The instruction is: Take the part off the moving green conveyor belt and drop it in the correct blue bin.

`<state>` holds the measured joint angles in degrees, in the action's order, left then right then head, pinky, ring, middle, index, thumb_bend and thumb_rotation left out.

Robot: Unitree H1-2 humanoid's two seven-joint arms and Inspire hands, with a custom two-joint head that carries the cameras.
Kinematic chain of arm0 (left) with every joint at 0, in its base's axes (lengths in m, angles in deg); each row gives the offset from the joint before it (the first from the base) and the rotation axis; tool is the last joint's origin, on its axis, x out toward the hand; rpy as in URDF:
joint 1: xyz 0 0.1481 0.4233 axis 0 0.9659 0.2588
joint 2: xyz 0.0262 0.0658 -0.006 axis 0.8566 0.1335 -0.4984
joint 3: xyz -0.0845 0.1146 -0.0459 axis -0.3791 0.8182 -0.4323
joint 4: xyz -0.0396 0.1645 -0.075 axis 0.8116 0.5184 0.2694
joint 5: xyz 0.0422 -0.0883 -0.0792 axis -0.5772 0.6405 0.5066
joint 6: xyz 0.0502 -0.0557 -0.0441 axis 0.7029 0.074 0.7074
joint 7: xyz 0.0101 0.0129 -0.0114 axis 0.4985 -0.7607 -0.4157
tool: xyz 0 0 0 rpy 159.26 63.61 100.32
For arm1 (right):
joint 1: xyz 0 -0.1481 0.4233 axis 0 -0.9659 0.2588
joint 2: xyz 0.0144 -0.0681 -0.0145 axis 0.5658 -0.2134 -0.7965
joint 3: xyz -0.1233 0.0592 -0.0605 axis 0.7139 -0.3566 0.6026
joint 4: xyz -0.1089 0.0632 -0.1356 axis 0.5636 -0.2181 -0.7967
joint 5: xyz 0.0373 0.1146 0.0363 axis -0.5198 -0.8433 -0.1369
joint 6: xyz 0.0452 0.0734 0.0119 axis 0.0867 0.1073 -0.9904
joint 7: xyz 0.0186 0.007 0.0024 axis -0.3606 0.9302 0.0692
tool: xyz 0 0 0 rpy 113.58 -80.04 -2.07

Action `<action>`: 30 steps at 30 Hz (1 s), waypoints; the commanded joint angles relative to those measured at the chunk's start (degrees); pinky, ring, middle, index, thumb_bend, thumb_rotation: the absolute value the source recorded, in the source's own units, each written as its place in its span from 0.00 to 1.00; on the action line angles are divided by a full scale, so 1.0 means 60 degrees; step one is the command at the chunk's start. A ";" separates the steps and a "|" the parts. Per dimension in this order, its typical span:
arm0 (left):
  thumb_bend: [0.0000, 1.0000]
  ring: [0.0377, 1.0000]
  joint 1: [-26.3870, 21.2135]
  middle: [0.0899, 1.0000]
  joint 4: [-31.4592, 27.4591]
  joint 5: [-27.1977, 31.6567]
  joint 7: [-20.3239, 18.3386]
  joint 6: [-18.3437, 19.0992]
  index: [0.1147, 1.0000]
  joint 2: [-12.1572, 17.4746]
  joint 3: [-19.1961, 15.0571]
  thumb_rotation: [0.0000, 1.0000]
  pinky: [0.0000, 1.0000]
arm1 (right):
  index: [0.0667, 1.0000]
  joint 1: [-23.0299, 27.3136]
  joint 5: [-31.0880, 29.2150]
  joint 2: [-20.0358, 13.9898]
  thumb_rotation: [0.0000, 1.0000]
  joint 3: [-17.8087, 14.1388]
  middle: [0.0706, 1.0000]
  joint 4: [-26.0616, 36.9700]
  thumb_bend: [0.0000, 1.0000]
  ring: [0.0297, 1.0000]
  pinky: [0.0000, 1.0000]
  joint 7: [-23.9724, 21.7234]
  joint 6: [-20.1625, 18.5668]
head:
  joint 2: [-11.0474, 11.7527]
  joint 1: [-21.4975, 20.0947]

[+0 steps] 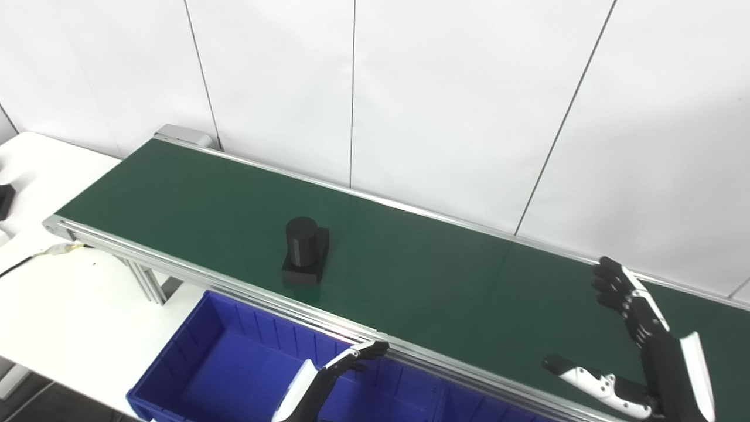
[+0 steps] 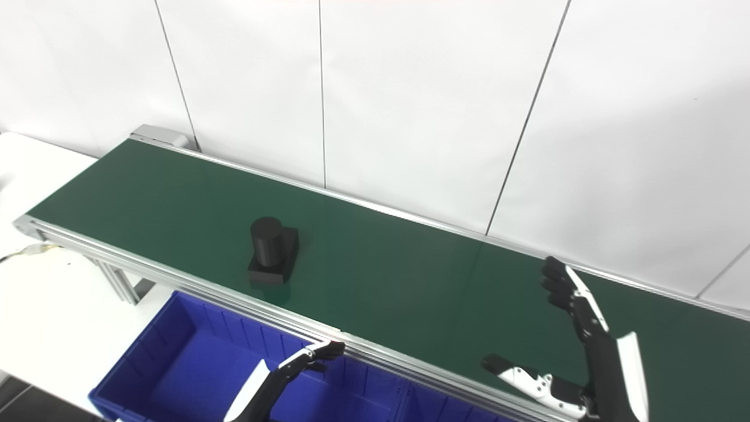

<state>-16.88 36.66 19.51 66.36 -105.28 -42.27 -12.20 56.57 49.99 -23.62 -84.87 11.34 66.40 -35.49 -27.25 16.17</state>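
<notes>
A black part [image 1: 304, 251], a cylinder standing on a square base, rests upright on the green conveyor belt [image 1: 422, 264] left of centre, near its front rail. My right hand [image 1: 636, 340] is raised over the belt's right end, open, fingers stretched up and thumb spread to the left, well apart from the part. My left hand [image 1: 345, 366] reaches in low over the blue bin [image 1: 234, 363], its fingers extended toward the front rail and holding nothing.
The belt runs diagonally from upper left to lower right along a white panelled wall. A white table [image 1: 64, 305] lies to the left, with a cable and a small black object [image 1: 6, 199] at its edge. A second blue bin compartment continues right of the first.
</notes>
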 commanded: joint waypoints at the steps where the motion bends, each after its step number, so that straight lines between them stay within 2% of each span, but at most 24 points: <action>1: 0.93 0.72 -0.0070 0.74 -0.0039 -0.0241 0.0283 -0.0314 0.71 0.0090 -0.0004 0.39 0.65 | 0.88 0.0405 0.0057 -0.0088 0.32 0.0012 0.85 0.0318 0.82 0.83 0.81 -0.0083 -0.0176 | -0.0011 -0.0014; 11: 0.96 0.72 -0.0133 0.74 0.0150 -0.1061 0.0137 -0.0312 0.72 0.0064 -0.0116 0.44 0.65 | 0.87 0.1380 0.0226 -0.0313 0.34 0.0178 0.85 -0.0027 0.84 0.83 0.80 -0.0485 -0.0292 | -0.0001 -0.0041; 26: 0.97 0.69 -0.0020 0.72 0.0092 -0.1351 -0.0388 -0.0312 0.69 -0.0161 -0.0500 0.47 0.62 | 0.87 0.2860 0.0861 -0.0434 0.40 0.0827 0.85 -0.0960 0.92 0.81 0.77 -0.1017 -0.0618 | 0.0024 -0.0026; 30: 0.96 0.69 -0.0019 0.72 0.0086 -0.1380 -0.0454 -0.0312 0.69 -0.0159 -0.0527 0.47 0.62 | 0.87 0.3205 0.0999 -0.0437 0.40 0.1056 0.85 -0.1195 0.91 0.82 0.77 -0.1121 -0.0596 | 0.0023 -0.0016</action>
<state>-16.79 38.43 11.93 63.33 -105.29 -43.36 -15.04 73.21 55.65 -26.28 -78.69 3.37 59.75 -38.80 -27.07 16.08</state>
